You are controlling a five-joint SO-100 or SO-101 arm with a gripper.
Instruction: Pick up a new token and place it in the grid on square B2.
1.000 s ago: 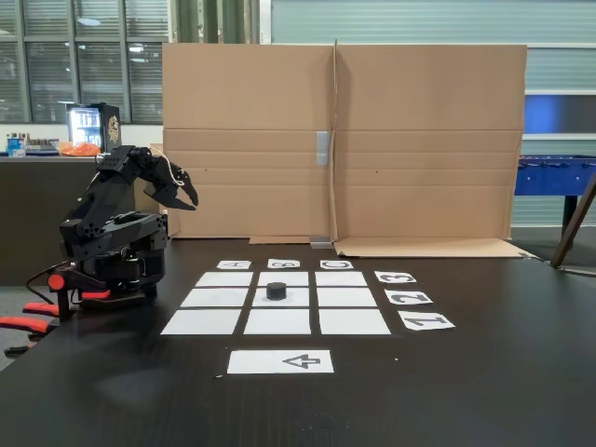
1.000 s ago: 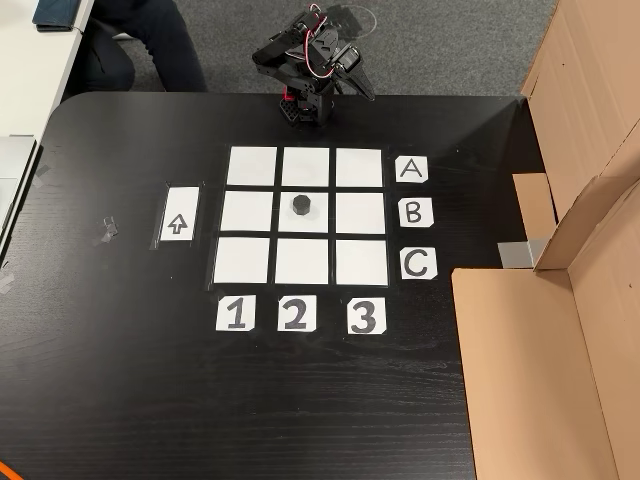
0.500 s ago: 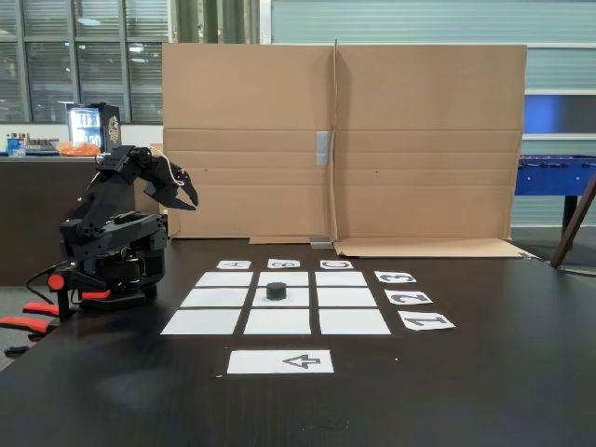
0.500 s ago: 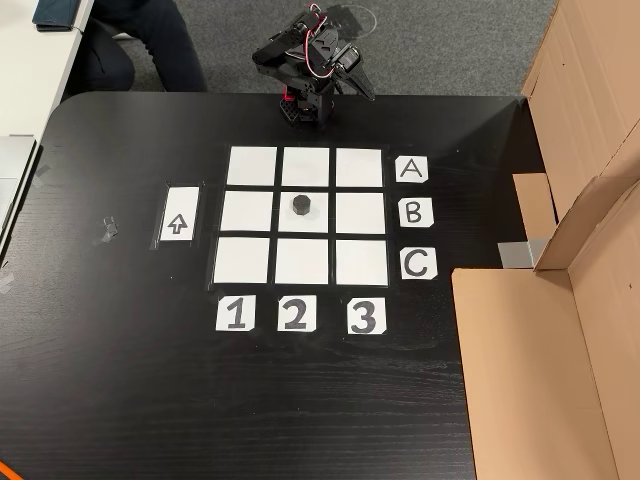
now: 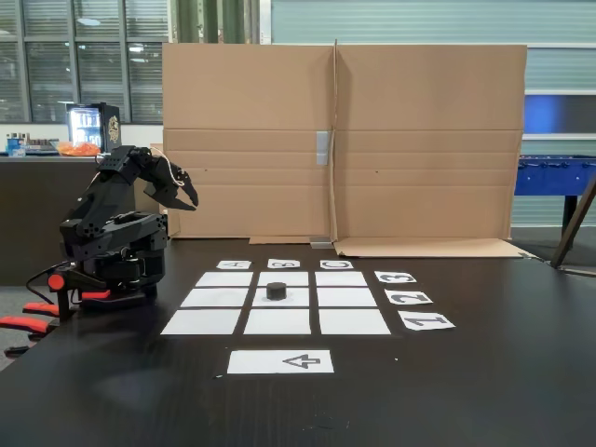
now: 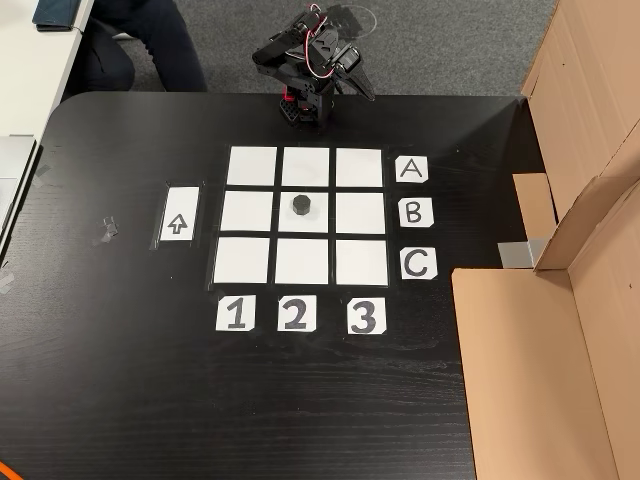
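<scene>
Black table (image 6: 120,400), cardboard screen (image 5: 419,140) behind

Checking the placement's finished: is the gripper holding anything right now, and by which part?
Nothing. The gripper hangs empty above the arm's base; the token sits on square B2.

I count one black puck (image 6: 301,205), nine white squares (image 6: 251,166) in the grid, six letter and number cards (image 6: 412,169), and one arrow strip (image 6: 178,214).
</scene>
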